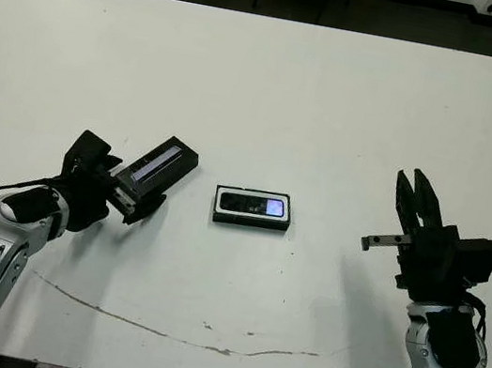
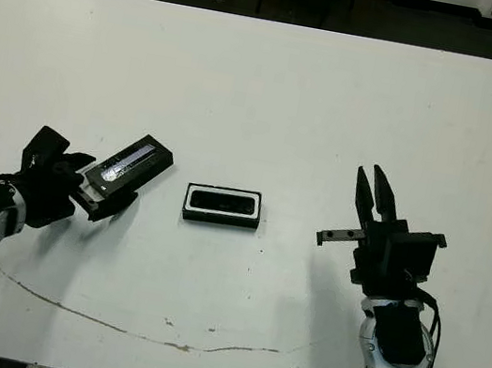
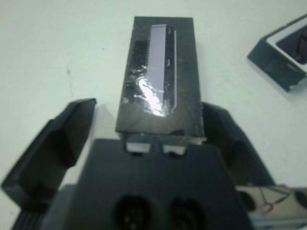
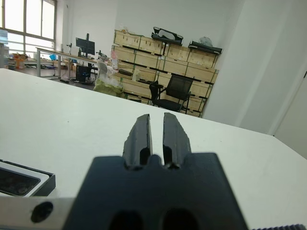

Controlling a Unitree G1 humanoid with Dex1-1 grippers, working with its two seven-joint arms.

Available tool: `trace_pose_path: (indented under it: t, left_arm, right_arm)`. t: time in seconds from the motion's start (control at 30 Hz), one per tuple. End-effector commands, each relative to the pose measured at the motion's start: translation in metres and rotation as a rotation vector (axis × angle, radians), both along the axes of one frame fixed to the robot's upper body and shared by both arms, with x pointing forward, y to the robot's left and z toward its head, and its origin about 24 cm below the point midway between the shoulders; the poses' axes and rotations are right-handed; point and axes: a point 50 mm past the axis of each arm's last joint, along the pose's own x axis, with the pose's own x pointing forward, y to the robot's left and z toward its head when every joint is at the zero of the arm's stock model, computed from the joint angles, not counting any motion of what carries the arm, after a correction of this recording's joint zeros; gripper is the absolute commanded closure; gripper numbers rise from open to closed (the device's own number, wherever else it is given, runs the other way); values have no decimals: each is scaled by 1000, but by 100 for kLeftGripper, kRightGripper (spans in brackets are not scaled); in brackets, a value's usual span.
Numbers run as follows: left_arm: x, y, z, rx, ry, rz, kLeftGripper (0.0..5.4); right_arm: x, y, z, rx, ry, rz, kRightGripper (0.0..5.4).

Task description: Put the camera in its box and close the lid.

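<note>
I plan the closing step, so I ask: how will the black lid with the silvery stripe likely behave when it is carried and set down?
The lid looks stiff: it keeps its boxy shape lying on the table. Probably light, though the left end effector is still open around one end. Its glossy, reflective top suggests it could slip.
</note>
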Motion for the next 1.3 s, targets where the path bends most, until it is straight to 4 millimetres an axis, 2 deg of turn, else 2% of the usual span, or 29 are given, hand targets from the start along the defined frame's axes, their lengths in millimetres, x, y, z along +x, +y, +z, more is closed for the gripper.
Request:
trace_pose_path:
  t: [0.03,0.17,0.27,0.57,0.73,0.87,1.0,1.13,1.3]
  left_arm:
    - [-6,4,-12,26,37,36,183]
    - [-6,4,-15,15,47,27,280]
    - [-6,4,-16,19,48,17,318]
    - [-7,1,-11,-11,-12,-3,319]
    - [-5,-1,13,-39,-72,-30,319]
    - [-1,-1,38,-47,-154,-99,319]
    - [4,-2,55,-13,-222,-183,319]
    - [7,-5,65,-2,-258,-285,319]
    - [12,-7,65,-5,-241,-356,319]
  right_arm:
    - [-2,-2,-5,-4,34,-20,540]
    - [-2,-3,-6,0,28,-13,540]
    - [-2,-4,-6,4,31,-15,540]
    - [-3,-2,-5,-14,38,-27,540]
    - [-2,-1,-5,-17,40,-18,540]
    - [-2,0,-5,-15,56,-27,540]
    - [-4,0,-6,-15,70,-39,540]
    - [-5,0,-7,-15,72,-38,540]
    - [-6,1,-6,-17,77,-40,540]
